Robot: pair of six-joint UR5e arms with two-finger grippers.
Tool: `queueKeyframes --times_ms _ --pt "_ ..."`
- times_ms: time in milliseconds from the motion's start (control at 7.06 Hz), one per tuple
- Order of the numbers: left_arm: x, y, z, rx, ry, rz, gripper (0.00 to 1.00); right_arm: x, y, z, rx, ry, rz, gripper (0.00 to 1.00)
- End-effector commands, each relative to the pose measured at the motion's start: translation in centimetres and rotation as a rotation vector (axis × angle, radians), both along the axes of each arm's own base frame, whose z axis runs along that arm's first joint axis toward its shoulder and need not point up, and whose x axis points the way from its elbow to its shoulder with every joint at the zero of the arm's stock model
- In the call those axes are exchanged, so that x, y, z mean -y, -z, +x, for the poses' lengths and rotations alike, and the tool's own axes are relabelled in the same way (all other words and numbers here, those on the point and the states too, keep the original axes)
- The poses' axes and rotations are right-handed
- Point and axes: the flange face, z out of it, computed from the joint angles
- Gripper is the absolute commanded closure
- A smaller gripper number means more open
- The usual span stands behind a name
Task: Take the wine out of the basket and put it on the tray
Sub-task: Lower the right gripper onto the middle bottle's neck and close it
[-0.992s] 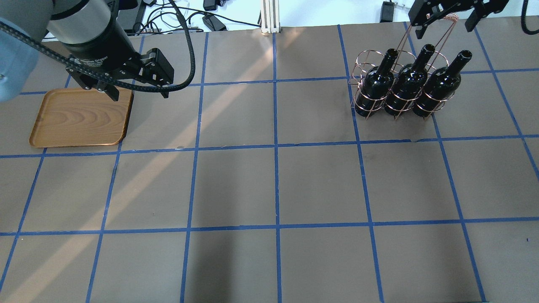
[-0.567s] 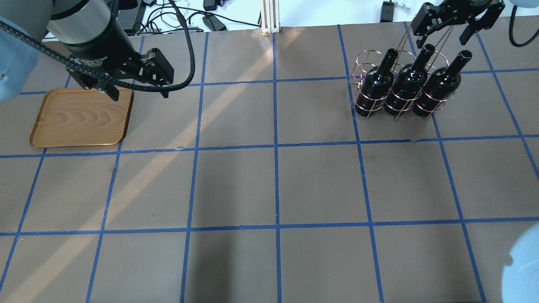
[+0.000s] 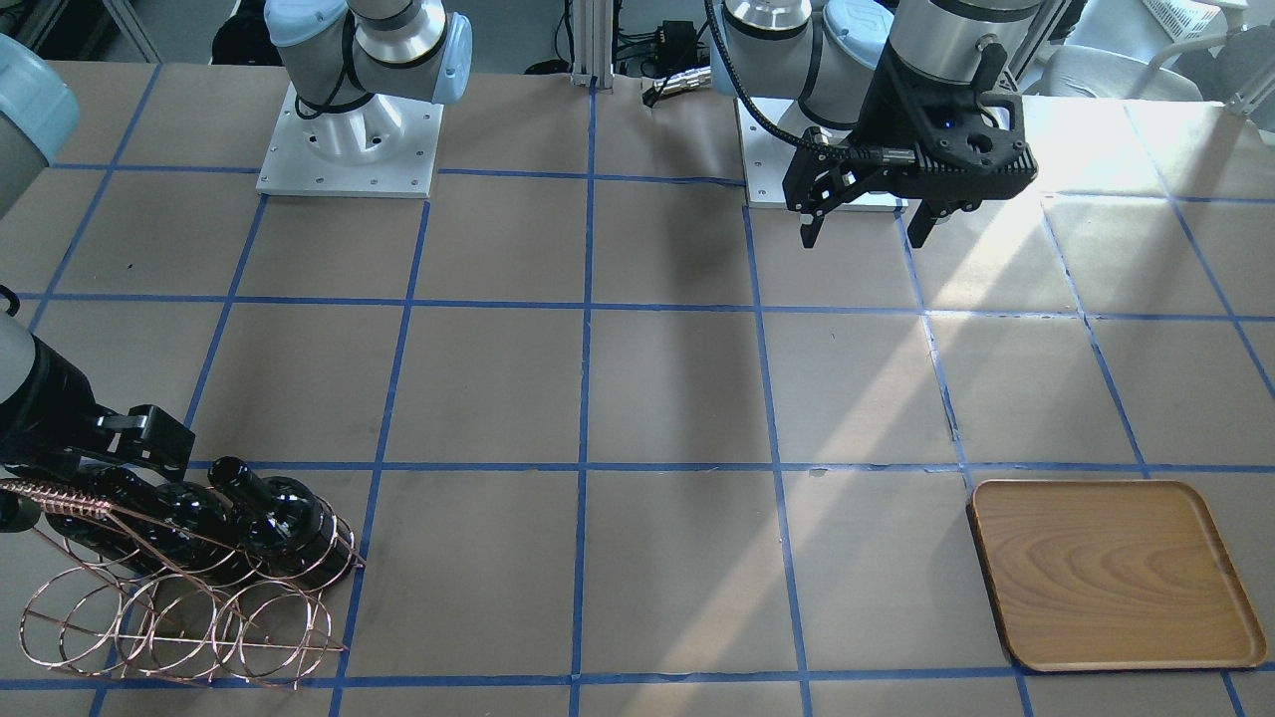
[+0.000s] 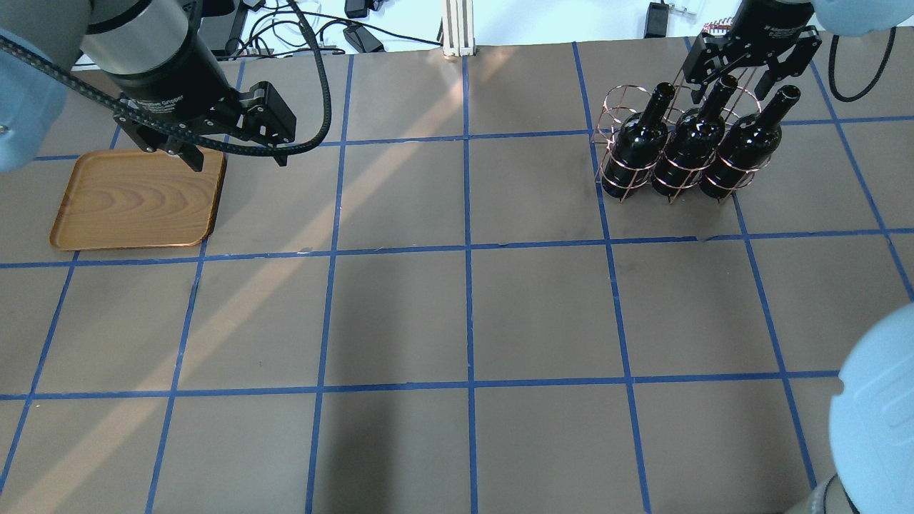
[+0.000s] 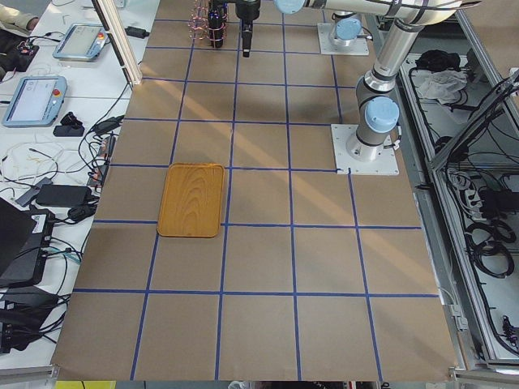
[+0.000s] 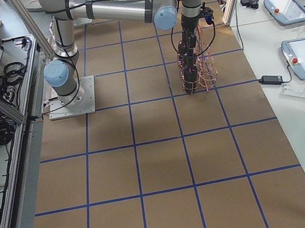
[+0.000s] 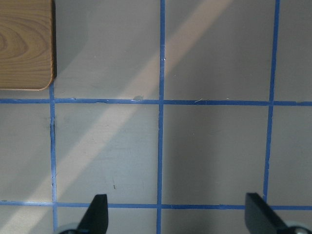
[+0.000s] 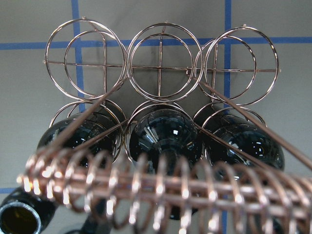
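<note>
Three black-green wine bottles [image 4: 682, 143] lean in the near row of the copper wire basket [image 4: 620, 114] at the far right of the table. My right gripper [image 4: 728, 75] is open above the bottle necks, its fingers on either side of the middle bottle's mouth, the coiled handle [image 8: 161, 190] beyond them. The right wrist view looks down on the bottle shoulders [image 8: 165, 136] behind that handle. The wooden tray [image 4: 136, 200] lies empty at the far left. My left gripper [image 4: 235, 155] is open and empty, hovering high off the tray's near right corner; its fingertips [image 7: 97, 214] show over bare table.
The basket's far row of loops [image 8: 161, 68] holds nothing. Blue tape lines [image 4: 468, 246] grid the brown table. Cables and a metal post [image 4: 457, 28] lie along the far edge. The right arm's elbow [image 4: 878, 407] sits at the near right corner.
My right gripper has come down over the bottle necks. The left arm, tray and bottles have not moved.
</note>
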Motion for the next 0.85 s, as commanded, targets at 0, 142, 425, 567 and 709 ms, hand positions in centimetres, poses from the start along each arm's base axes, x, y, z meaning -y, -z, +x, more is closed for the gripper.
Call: queueKeyframes --times_ms 0,142,425,567,709 --pt "-0.04 -0.01 0.24 0.014 -0.003 0.003 0.0 0.66 0.93 -0.12 -0.001 0.0 -0.007 0.16" --pt "0.02 -0.01 0.44 0.013 0.0 0.003 0.0 1.1 1.43 -0.19 -0.002 0.0 -0.017 0.16" --pt "0.03 0.01 0.53 0.015 -0.001 0.004 0.0 1.23 1.72 -0.32 -0.001 0.001 -0.014 0.33" --pt "-0.01 0.01 0.37 0.014 0.009 0.005 0.0 1.21 1.73 -0.32 -0.001 0.001 -0.012 0.46" --pt "0.01 0.01 0.4 0.009 0.008 0.005 0.0 1.22 1.74 -0.3 0.001 0.001 -0.013 0.57"
